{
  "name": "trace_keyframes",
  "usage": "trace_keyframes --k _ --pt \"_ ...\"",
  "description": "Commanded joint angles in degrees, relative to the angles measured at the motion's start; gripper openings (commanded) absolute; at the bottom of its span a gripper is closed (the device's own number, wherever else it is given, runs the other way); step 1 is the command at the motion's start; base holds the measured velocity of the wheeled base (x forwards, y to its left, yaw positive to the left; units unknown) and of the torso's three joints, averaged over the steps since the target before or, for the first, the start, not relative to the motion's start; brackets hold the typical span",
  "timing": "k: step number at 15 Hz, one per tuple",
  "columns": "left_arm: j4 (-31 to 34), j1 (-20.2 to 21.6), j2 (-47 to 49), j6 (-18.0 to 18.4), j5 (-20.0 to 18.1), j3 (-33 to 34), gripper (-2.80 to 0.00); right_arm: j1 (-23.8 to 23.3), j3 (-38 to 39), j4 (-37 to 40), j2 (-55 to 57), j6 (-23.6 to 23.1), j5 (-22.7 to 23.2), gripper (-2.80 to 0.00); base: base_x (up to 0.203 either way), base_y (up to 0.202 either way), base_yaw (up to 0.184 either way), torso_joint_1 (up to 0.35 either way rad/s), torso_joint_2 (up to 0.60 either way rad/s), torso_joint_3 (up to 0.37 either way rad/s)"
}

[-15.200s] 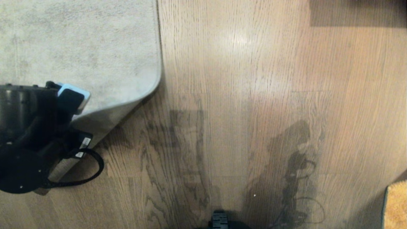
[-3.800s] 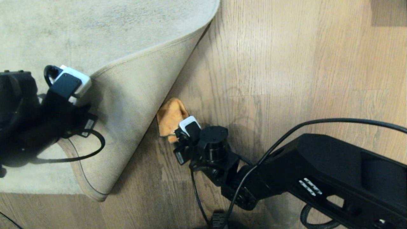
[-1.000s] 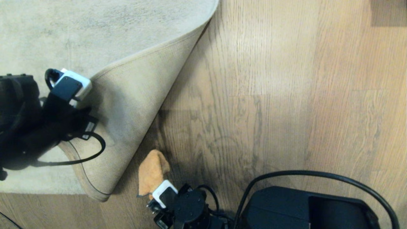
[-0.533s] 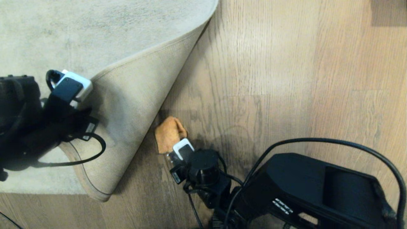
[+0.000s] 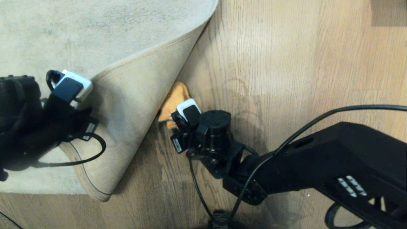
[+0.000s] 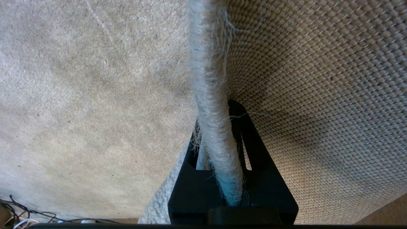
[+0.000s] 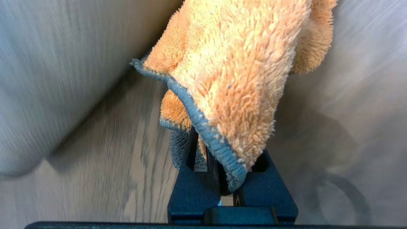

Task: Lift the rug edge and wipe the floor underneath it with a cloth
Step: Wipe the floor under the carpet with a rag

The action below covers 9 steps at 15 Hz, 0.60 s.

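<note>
The rug edge (image 5: 133,108) is folded back over the grey rug, its beige woven backing facing up. My left gripper (image 5: 87,127) is shut on that border, which runs up between its black fingers (image 6: 248,140) in the left wrist view as a fuzzy grey rug edge (image 6: 210,95). My right gripper (image 5: 170,120) is shut on the orange fluffy cloth (image 5: 175,97), which lies on the brown wood floor (image 5: 270,63) right at the crease where the rug lifts off. In the right wrist view, the cloth (image 7: 232,73) spreads ahead of the right gripper (image 7: 219,152), its blue-grey trim pinched in the jaws.
The right arm's black body (image 5: 334,165) and its cable (image 5: 318,122) cover the near right of the floor. A dark patch (image 5: 388,12) sits at the far right corner. Loose wires (image 6: 19,216) lie beyond the rug in the left wrist view.
My right gripper has moved the held cloth across the floor away from me, from near the picture's lower edge up to the rug's fold. The left gripper has folded the lifted rug further back.
</note>
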Motion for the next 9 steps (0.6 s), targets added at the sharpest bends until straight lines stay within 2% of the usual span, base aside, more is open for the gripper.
trace_keyframes --k 1,5,9 --pt "-0.2 0.0 0.0 0.1 0.1 -0.1 -2.80 0.0 -0.2 2.1 -6.7 -0.2 -0.2 -2.80 0.000 0.000 0.000 0.000 0.00 0.000" --pt "-0.2 0.0 0.0 0.1 0.1 0.0 -2.80 0.4 1.7 6.0 -13.7 -1.9 -0.1 -2.80 0.000 0.000 0.000 0.000 0.00 0.000" --pt "-0.3 0.0 0.0 0.1 0.1 0.2 -2.80 3.6 13.1 6.3 -18.9 -2.6 0.0 -2.80 0.000 0.000 0.000 0.000 0.00 0.000"
